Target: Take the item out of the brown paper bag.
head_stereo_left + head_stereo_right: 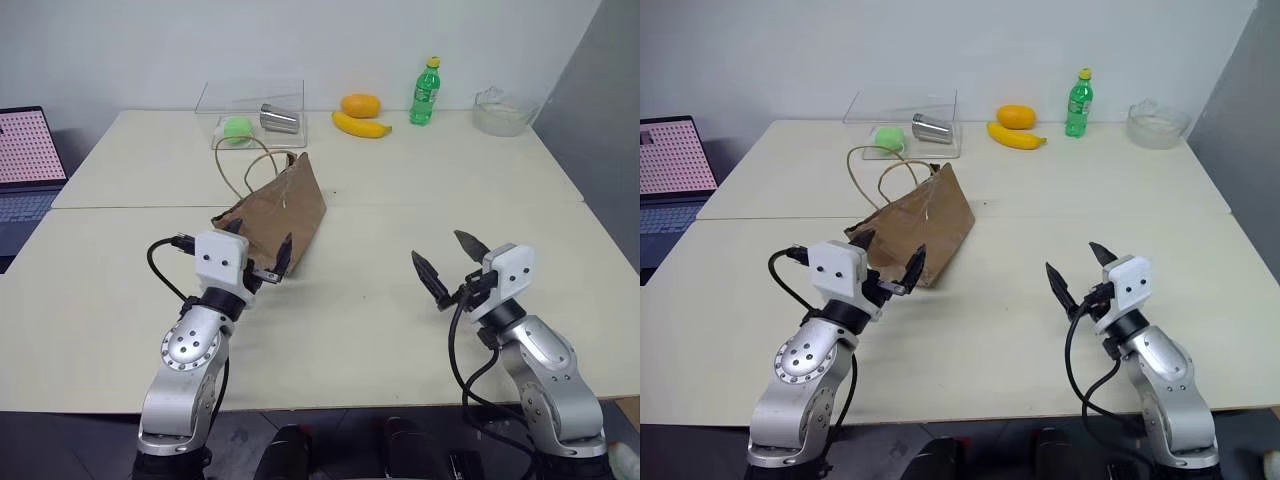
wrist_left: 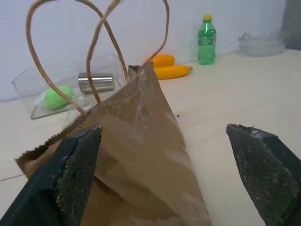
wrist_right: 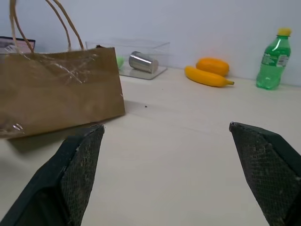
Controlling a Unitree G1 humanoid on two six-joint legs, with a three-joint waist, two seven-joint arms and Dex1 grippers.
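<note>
Left eye view: we have both the left gripper (image 1: 258, 249) and right gripper (image 1: 448, 258) spread wide, empty. The bag (image 1: 278, 210) stands on the desk (image 1: 400, 190) just past the left one; its item is hidden. We should steady the bag first, then reach inside.

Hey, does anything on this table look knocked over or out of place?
Yes: though the brown paper bag stands upright, handles looping toward the clear tray, a steel cup there lies sideways.
</note>
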